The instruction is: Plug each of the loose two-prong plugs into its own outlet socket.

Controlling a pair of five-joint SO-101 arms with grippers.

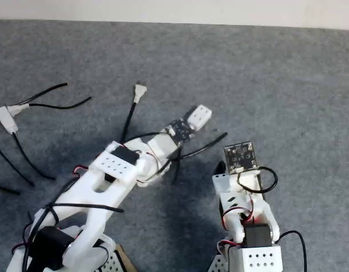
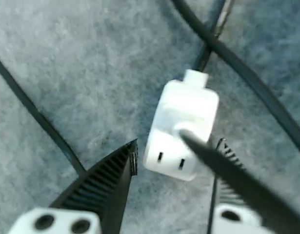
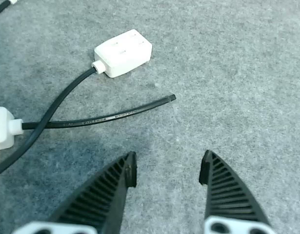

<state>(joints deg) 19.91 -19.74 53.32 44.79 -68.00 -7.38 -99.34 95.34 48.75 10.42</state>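
Left gripper (image 2: 176,146): your jaws stand spread, straddling a white outlet socket (image 2: 181,122) between the fingertips, probably so you can grasp it. Right gripper (image 3: 169,161): spread and empty, with a second socket (image 3: 123,52) well ahead, past a loose cable end (image 3: 171,98).

An outlet socket (image 2: 181,122) lies between the left gripper's (image 2: 176,145) jaws.

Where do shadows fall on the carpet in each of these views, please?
High view: a dark patch on the carpet between the left arm and the right arm. Left wrist view: soft shade beside the white socket block. Right wrist view: a dim area by the crossed black cables.
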